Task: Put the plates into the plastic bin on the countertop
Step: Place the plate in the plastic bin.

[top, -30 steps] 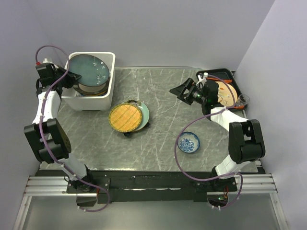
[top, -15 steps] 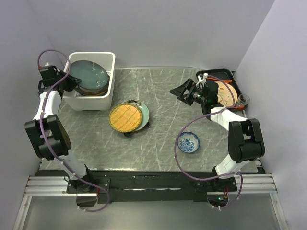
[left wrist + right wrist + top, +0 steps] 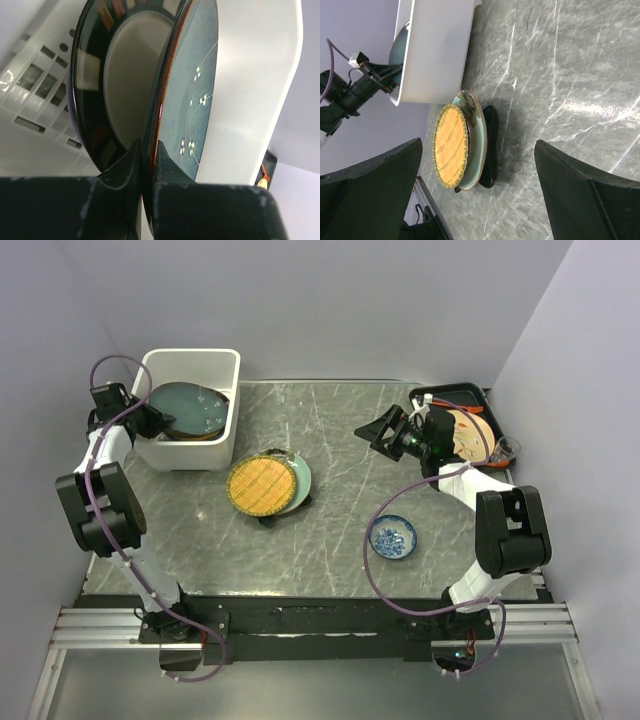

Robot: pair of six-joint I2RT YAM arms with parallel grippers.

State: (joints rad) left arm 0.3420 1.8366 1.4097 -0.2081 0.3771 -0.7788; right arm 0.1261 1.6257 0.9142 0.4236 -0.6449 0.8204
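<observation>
Far left: left arm reaches to the white plastic bin (image 3: 192,453) (image 3: 260,75) at the back left corner of the table (image 3: 340,520).

Left gripper (image 3: 150,420) (image 3: 147,150) is at the bin's left wall, closed onto the rim of a teal plate (image 3: 192,406) (image 3: 192,100), one finger on each face of it. The teal plate has small pale dots and sits inside the bin, tilted. It lies against a dark glossy plate (image 3: 90,105) beneath it, also in the bin. More plates may be stacked below; cannot tell how many.

Centre-left of the table, just in front of the bin: a small stack. Yellow woven plate (image 3: 261,485) (image 3: 451,145) on top, pale green floral plate (image 3: 301,476) (image 3: 477,127) under it and offset to the right, and a dark plate (image 3: 268,521) (image 3: 491,145) at the bottom, mostly hidden.

Right of centre, nearer the front: small blue-and-white dish (image 3: 393,537), alone.

Right side: right gripper (image 3: 380,430) (image 3: 479,144) hangs above the table with its jaws spread wide, holding nothing and facing toward the stack.

Back right corner: black tray (image 3: 470,392), with a tan plate (image 3: 470,435) bearing orange marks on it, partly behind the right arm.
</observation>
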